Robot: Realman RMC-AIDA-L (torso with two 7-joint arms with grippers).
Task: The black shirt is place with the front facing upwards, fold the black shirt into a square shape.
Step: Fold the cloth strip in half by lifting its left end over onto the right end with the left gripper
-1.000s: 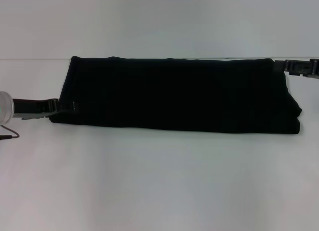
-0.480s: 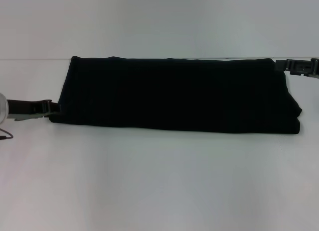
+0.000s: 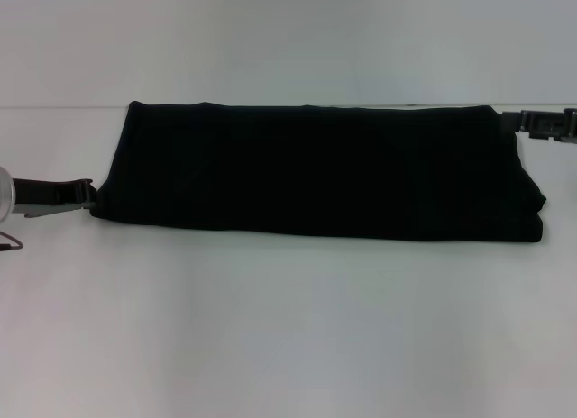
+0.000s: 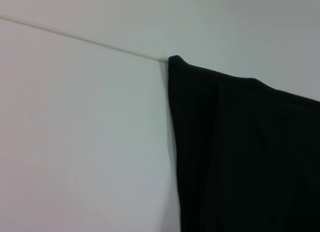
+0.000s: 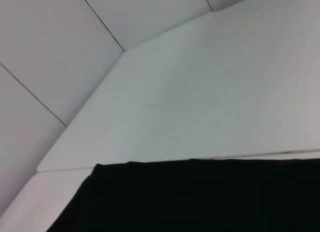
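Observation:
The black shirt point(image 3: 315, 170) lies on the white table as a long folded band running left to right, with no lettering or label showing. My left gripper point(image 3: 87, 195) reaches in from the left, low over the table, with its tip at the shirt's near left corner. My right gripper point(image 3: 516, 122) comes in from the right and sits at the shirt's far right corner. In the left wrist view the shirt's point(image 4: 245, 152) left edge and far corner show. The right wrist view shows the shirt's point(image 5: 200, 197) far edge. Neither wrist view shows its own gripper.
The white table point(image 3: 288, 328) spreads bare in front of the shirt. A seam runs just behind the shirt, and the table goes on beyond it. A thin cable point(image 3: 11, 245) hangs beside the left arm.
My left gripper has drawn back to the left, from over the shirt's left end to its near corner, and is closing there. The right gripper has shifted slightly right. The shirt lies as before.

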